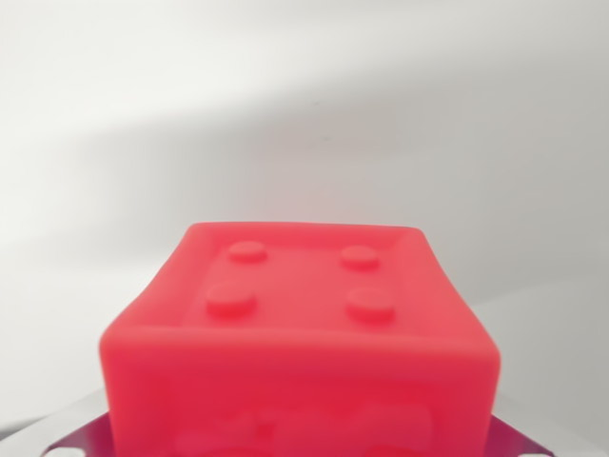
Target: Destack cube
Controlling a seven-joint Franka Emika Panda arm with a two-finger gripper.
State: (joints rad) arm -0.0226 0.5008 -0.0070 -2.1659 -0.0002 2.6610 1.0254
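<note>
A bright red, soft-edged plastic cube (pixel 300 333) with a recessed top face is seen close to the camera, filling the lower middle of the wrist view. Four round raised studs (pixel 302 278) are set in a square pattern inside the recess, two nearer and two farther. The top face is framed by a raised rim, and the corners of the cube are rounded. The near side wall of the cube is turned toward the camera and is cut off by the lower edge of the picture; some faint raised relief is visible on that wall, too blurred to be made out.

Behind and around the cube a plain, pale grey-white surface (pixel 304 124) is seen, with soft shadow bands running across it.

At the bottom of the picture, on both the wrist view's left and the wrist view's right of the cube, the fingers of the gripper are visible. The cube is held between them.

The fingers of the gripper shown in this view are closed on the cube. Whether a second cube lies under the red one cannot be told.
</note>
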